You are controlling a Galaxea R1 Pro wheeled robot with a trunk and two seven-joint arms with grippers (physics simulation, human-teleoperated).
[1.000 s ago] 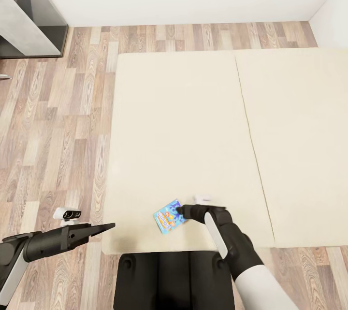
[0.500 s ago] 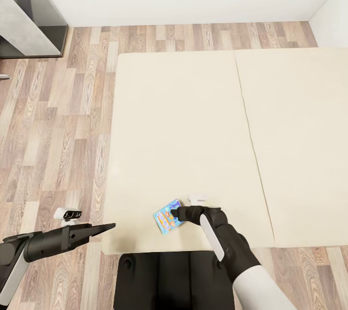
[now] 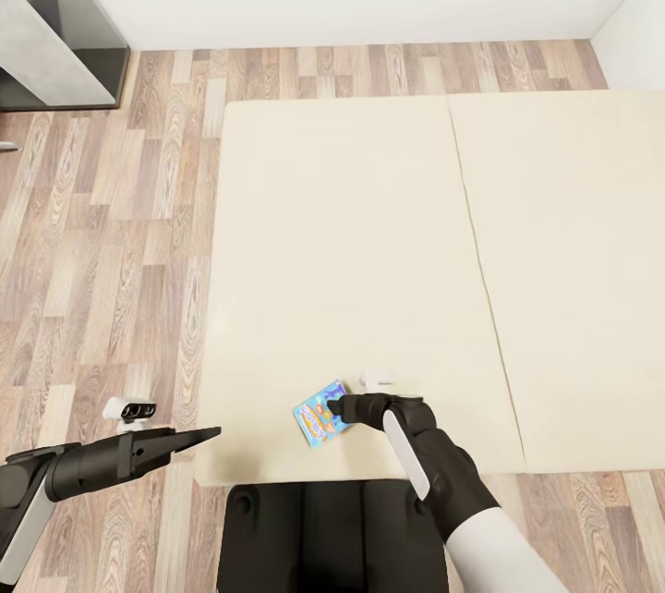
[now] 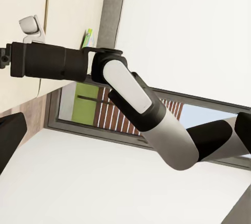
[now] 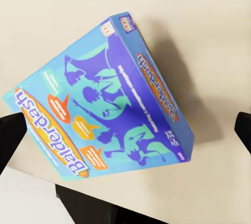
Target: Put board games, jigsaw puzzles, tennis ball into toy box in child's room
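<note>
My right tool (image 3: 334,407), spread wide, straddles the blue board game (image 3: 321,413) low on the bed (image 3: 351,233); I'd centre before clamping.

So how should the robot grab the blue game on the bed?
Probably from above, pinching the blue game across its thin long edges. It lies flat on the bed, and the right gripper sits open over it, a finger on either side.
</note>
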